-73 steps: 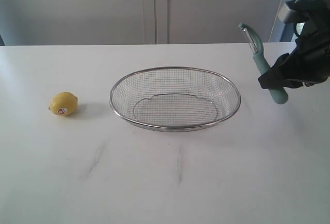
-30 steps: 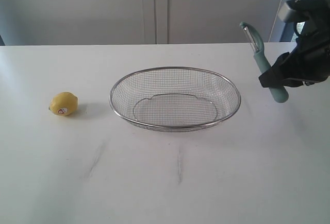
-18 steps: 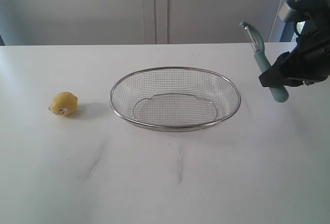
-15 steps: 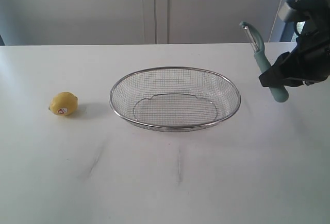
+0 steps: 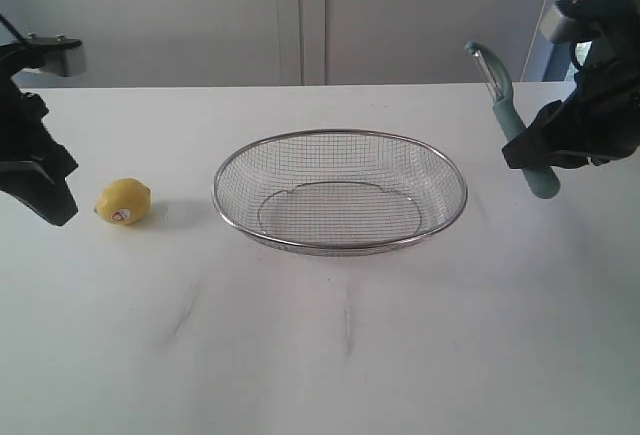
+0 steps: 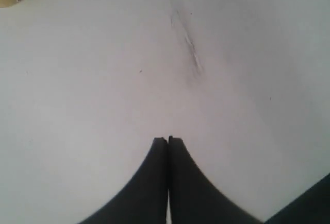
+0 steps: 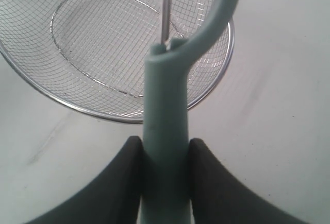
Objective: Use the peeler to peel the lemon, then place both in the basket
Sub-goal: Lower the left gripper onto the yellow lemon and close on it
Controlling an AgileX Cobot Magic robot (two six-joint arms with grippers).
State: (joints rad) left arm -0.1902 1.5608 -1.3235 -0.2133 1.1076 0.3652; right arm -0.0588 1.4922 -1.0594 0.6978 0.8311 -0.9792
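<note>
While right gripper (image 5: 537, 151) clamps the slim teal-handled, grey-bladed peeler (image 5: 507, 113), yellow oval lemon (image 5: 123, 201) sits just right of left gripper (image 5: 55, 210), jaws together.

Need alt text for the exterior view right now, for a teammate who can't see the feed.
The right gripper holds the peeler blade-up in the air, to the right of the empty wire basket on a white table. At the left, the left gripper hangs beside the lemon, apart from it.

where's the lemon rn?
Exterior view, left side: the lemon sits on the table, just right of the left tool and well left of the basket.
</note>
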